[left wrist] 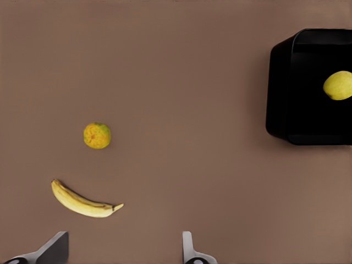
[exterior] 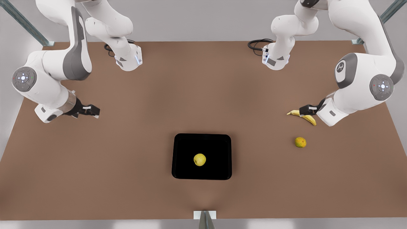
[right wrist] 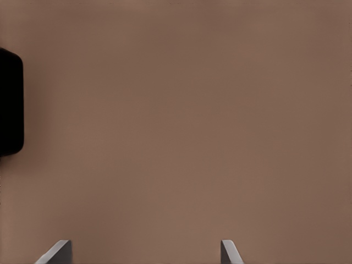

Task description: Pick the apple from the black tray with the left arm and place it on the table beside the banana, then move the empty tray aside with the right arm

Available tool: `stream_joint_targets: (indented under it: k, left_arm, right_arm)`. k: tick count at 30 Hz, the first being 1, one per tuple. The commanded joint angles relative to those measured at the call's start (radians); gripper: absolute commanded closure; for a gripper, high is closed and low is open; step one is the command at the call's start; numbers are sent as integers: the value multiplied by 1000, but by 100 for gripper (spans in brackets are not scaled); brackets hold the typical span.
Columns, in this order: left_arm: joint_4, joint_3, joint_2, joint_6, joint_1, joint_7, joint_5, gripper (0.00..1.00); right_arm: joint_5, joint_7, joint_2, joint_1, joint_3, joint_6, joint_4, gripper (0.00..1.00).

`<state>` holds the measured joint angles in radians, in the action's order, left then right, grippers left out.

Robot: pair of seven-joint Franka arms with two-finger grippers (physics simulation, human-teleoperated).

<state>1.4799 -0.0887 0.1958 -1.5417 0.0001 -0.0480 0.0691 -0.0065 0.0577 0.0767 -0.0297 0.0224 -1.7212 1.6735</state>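
Brown matte surface [exterior: 203,95] w/ metal posts at far corners carries everything; grey wall behind. Black tray [exterior: 202,144] sits near the front-centre edge in the front view, flat, w/ the apple [exterior: 199,159] inside it, roughly mid-tray, not touching the rim. Banana [exterior: 310,119] lies on the bare surface toward the front view's right, well apart from the tray; small orange-and-green fruit [exterior: 300,142] rests near it, a bit closer to the front edge, not touching. Left end effector [exterior: 306,110] hangs just over the banana's mid-part on the front view's right, hiding some of it; fingers spread apart, nothing between them. Left wrist view has both fingertips [left wrist: 188,245] wide apart at the frame edge, w/ banana [left wrist: 82,201], orange-green fruit [left wrist: 97,135], tray corner [left wrist: 283,88] and apple [left wrist: 338,85] all beyond. Right end effector [exterior: 91,110] hovers over bare surface on the front view's left, well apart from the tray, fingers parted & empty; right wrist view shows fingertips [right wrist: 228,253] spread over brown surface, w/ a bit of tray rim [right wrist: 11,104] at one side.
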Motion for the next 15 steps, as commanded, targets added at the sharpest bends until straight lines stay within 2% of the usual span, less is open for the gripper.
stream_joint_targets:
  k: [1,3,5,7,10,11,12,15]
  left_arm:
    - [-1,0,1,-84,3,-23,15,0]
    - [2,-36,-1,-83,3,-18,-6,0]
    - [-12,-157,22,-49,-48,-122,-3,0]
    - [-268,-178,238,-58,-262,-461,-135,0]
    - [-300,-175,421,-287,-431,-792,-284,0]
    - [-378,-175,513,-409,-468,-1003,-289,0]
    - [-455,-171,571,-414,-491,-1030,-289,0]
    - [-451,-175,660,-584,-496,-1099,-281,0]
  right_arm:
    - [-7,54,0,20,2,-158,-4,0]
    - [-43,47,2,19,1,-158,-32,0]
    - [-41,51,-2,19,2,-140,-58,0]
    - [-46,53,-2,19,2,-98,-61,0]
    - [-46,53,-3,19,4,-84,-64,0]
    - [-46,53,-3,19,4,-84,-64,0]
    - [-46,53,-3,19,4,-77,-64,0]
    - [-47,53,-3,19,4,-69,-63,0]
